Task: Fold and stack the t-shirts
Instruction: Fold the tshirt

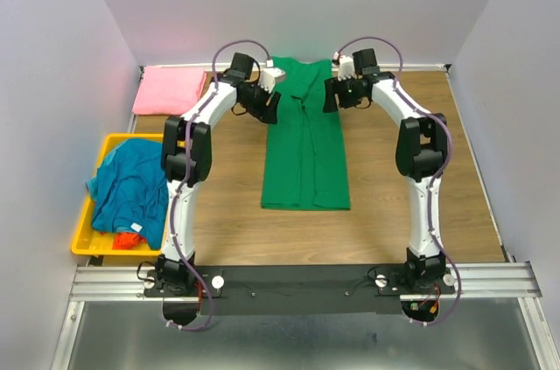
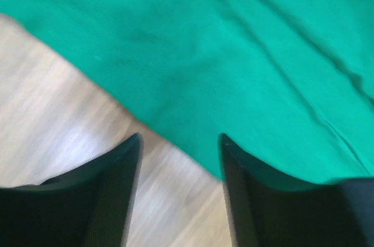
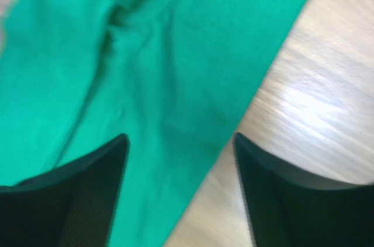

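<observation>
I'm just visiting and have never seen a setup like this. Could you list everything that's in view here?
green shirt: 1, bright green, flat in a long strip, mid table
pink shirt: 1, pink, folded, far left corner
teal shirt: 1, teal-blue, crumpled in the bin, spilling over its rim
orange shirt: 1, orange-red, under the teal shirt, only a bit shows
bin: 1, yellow, left edge of the table
table: 1, wood-brown
rail: 1, silver, near edge
left arm: 1, white and black, reaching to the green shirt's far left
right arm: 1, white and black, reaching to its far right
left hand: 1, black, open over the shirt's edge
right hand: 1, black, open over the shirt's edge
</observation>
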`<act>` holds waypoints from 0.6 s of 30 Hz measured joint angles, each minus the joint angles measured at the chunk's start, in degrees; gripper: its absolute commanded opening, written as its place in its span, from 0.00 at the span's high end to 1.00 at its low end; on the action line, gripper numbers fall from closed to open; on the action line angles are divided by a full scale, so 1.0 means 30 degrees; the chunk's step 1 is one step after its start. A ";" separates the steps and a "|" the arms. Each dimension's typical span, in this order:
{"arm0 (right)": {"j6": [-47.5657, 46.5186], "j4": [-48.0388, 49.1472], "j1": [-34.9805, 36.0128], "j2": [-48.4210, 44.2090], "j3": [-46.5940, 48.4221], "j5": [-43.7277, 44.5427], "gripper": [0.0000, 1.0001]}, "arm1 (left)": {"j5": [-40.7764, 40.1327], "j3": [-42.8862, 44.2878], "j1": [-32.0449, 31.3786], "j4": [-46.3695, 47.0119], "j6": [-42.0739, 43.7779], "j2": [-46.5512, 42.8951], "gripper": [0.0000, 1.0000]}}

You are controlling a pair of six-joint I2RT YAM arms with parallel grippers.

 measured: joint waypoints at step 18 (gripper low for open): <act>-0.8845 0.0306 0.0627 -1.5271 -0.7322 -0.2397 0.00 | -0.0233 -1.1876 -0.0459 0.9289 0.7461 -1.9591 0.05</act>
